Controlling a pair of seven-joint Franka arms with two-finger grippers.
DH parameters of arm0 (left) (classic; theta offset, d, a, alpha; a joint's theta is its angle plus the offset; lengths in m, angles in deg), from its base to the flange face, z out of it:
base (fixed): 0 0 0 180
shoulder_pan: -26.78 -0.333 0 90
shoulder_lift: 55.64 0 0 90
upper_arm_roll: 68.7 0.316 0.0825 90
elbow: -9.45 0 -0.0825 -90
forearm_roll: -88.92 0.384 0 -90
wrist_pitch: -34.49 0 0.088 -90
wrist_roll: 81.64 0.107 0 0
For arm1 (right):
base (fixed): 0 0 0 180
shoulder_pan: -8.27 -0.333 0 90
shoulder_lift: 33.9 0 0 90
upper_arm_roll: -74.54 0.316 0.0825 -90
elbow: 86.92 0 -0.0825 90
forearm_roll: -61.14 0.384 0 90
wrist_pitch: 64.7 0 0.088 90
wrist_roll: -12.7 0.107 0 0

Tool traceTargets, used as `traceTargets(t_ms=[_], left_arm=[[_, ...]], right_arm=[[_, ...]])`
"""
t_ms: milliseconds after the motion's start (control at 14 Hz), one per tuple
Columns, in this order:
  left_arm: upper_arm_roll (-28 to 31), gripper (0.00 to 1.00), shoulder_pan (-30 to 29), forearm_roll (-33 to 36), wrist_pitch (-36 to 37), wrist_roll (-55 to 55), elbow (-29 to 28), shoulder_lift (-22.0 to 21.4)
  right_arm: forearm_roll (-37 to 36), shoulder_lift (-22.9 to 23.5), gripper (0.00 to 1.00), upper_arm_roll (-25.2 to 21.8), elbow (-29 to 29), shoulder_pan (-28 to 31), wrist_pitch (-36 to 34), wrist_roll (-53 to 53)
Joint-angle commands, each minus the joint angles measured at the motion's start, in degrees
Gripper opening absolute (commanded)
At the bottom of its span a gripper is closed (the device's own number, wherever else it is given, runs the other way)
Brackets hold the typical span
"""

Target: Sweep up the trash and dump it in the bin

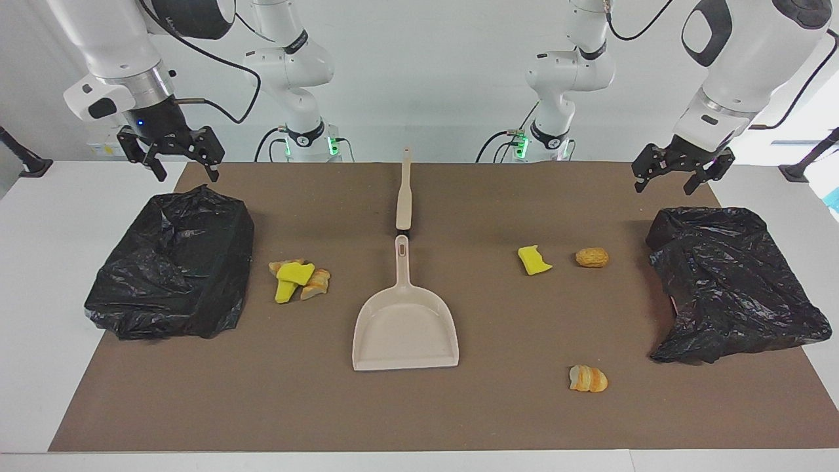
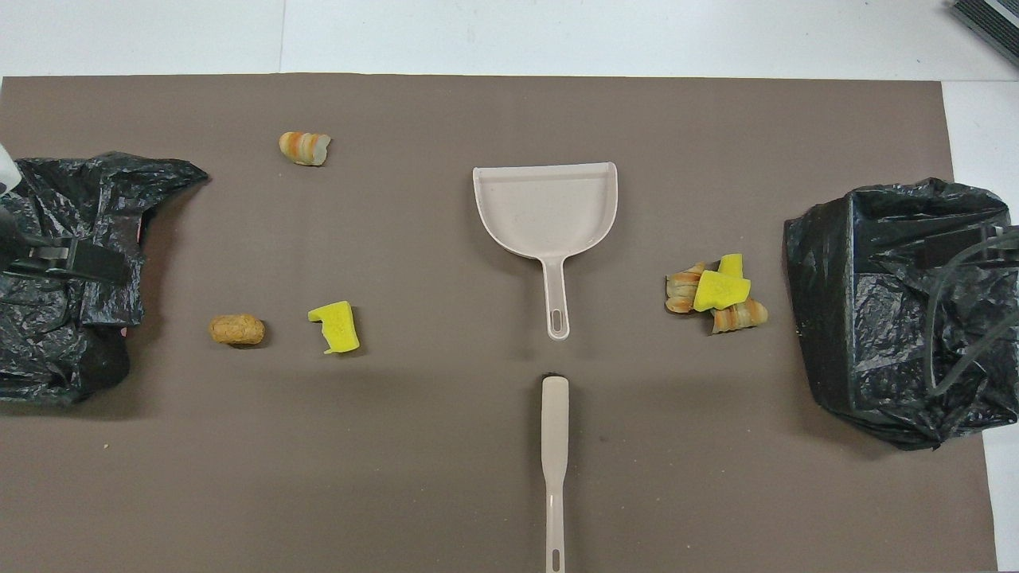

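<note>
Arms, two, white, as we find them:

Left arm: we see it rise from its base, then come down with the wrist bent steeply. Left gripper (image 1: 682, 176) points downward, raised in the air, fingers spread apart, holding nothing.

Right arm: likewise bent downward. Right gripper (image 1: 175, 159) raised, fingers spread apart, holding nothing.

White wall (image 1: 426, 78), white table (image 1: 52, 262).

Robot lab: white-walled two-arm bench (image 1: 39, 275)
</note>
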Motion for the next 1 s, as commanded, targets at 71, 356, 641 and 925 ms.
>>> traceTargets(t_ms=[71,356,641,925], left_arm=[[0.74,1.00,0.92,0.03,1.43,1.73,0.89,-0.48],[0.66,1.00,0.83,-0.14,1.08,1.64,0.80,-0.48],[0.66,1.00,0.92,-0.23,1.08,1.55,0.37,-0.75],[0.66,1.00,1.01,-0.23,1.26,1.03,0.45,-1.01]], right_arm=[[0.73,-0.52,1.00,0.50,-0.54,0.30,0.51,0.55],[1.08,-0.61,1.00,0.86,-1.08,0.21,-1.16,0.28],[1.08,-0.87,1.00,0.77,-0.73,0.30,-1.87,-0.95],[1.08,-0.96,1.00,0.77,-0.73,0.30,-1.95,-1.03]])
